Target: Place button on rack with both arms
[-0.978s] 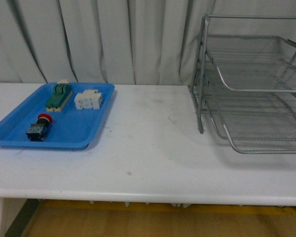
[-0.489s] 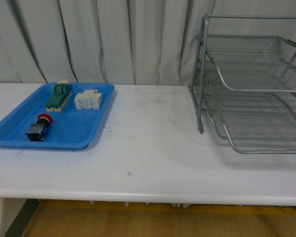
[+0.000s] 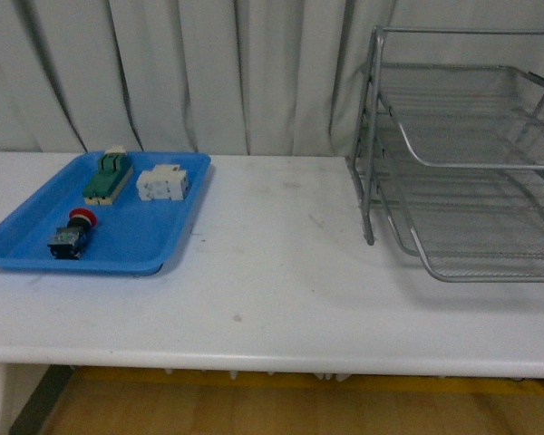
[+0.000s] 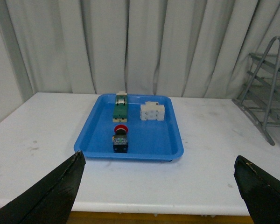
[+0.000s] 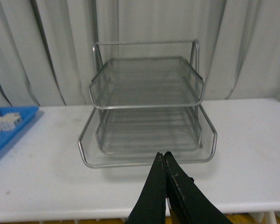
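A white table (image 3: pixel 272 281) is being shown in the front view, before a pale pleated curtain (image 3: pixel 208 72). At the left of the frame, a flat blue plastic tray (image 3: pixel 140 237) is lying on it. A small push-button switch with a round red cap and a black-and-blue blocky body (image 3: pixel 72 234) is lying on its side in the tray's near left part. Behind this button, a green terminal block (image 3: pixel 108 178) and a white blocky connector (image 3: pixel 162 183) are resting side by side, apart from it. At the right of the frame, well apart from the tray, a large silver wire-mesh rack with two stacked tiers (image 3: pixel 462 163) is standing, cut off by the frame edge.

The grippers are being shown by the wrist views only. In the left wrist view, the left gripper (image 4: pixel 157 161) is being held with its two black fingers spread wide, nothing between them, facing the tray. In the right wrist view, the right gripper (image 5: pixel 164 156) is being held with its black fingers pressed together, gripping nothing, facing the rack's open front. The rack's full width is being seen here alone.
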Controlling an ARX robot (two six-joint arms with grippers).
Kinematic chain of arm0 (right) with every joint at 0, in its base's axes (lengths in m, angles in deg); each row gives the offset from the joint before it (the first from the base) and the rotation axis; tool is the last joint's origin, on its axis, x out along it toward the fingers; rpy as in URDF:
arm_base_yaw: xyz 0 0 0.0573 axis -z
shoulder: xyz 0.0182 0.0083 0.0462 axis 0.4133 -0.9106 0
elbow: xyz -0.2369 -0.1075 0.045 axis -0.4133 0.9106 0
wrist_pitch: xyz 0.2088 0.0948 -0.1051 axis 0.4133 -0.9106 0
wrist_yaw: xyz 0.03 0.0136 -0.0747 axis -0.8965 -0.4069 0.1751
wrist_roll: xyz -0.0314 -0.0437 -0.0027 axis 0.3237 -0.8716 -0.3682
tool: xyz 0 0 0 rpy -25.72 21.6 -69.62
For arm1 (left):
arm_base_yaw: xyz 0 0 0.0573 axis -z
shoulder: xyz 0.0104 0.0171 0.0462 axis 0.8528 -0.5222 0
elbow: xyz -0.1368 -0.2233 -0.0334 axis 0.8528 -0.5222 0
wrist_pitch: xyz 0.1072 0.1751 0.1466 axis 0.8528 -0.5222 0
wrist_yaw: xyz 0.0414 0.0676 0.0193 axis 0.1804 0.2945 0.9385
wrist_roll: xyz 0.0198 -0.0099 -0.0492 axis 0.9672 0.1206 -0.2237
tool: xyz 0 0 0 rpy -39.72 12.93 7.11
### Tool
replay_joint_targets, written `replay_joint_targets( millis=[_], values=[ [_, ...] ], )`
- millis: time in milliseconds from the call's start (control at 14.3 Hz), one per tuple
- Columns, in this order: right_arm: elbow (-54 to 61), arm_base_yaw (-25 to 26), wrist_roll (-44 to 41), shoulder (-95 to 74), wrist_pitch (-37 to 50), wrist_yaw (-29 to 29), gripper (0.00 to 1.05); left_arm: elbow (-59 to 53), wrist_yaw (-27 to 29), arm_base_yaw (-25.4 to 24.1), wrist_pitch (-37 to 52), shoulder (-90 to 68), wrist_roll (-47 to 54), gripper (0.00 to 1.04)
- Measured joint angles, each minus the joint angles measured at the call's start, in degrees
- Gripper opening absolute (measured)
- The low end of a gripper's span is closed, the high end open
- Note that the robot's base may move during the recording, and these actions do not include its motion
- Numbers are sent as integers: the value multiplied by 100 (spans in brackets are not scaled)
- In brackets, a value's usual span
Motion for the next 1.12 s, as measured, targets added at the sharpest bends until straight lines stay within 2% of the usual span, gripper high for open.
replay_joint_targets(
  millis=[70,140,210,279,349,489,629,768,1117],
  values=[
    [0,0,-7,0,-35,0,6,0,-4,0,0,0,0,98],
    [0,0,-9,-2,-42,0,16,0,-2,0,-7,0,2,98],
    [0,0,-11,0,-42,4,26,229,651,262,-634,-323,146,98],
    [0,0,-17,-2,-42,0,37,505,1185,444,-518,-1272,216,98],
    [0,0,-17,0,-37,-4,46,706,1196,358,-136,-2006,214,98],
    [0,-2,-17,-2,-44,-2,72,1276,557,111,1075,-4079,116,98],
    [0,-2,-17,-2,-44,-2,99,2352,-13,-142,1908,-6485,116,98],
    [0,-2,-17,-2,-42,-2,98,3904,-203,-348,1867,-8959,262,98],
    [0,-2,-17,-2,-44,0,98,6262,-304,-581,1027,-11398,398,98]
  ],
)
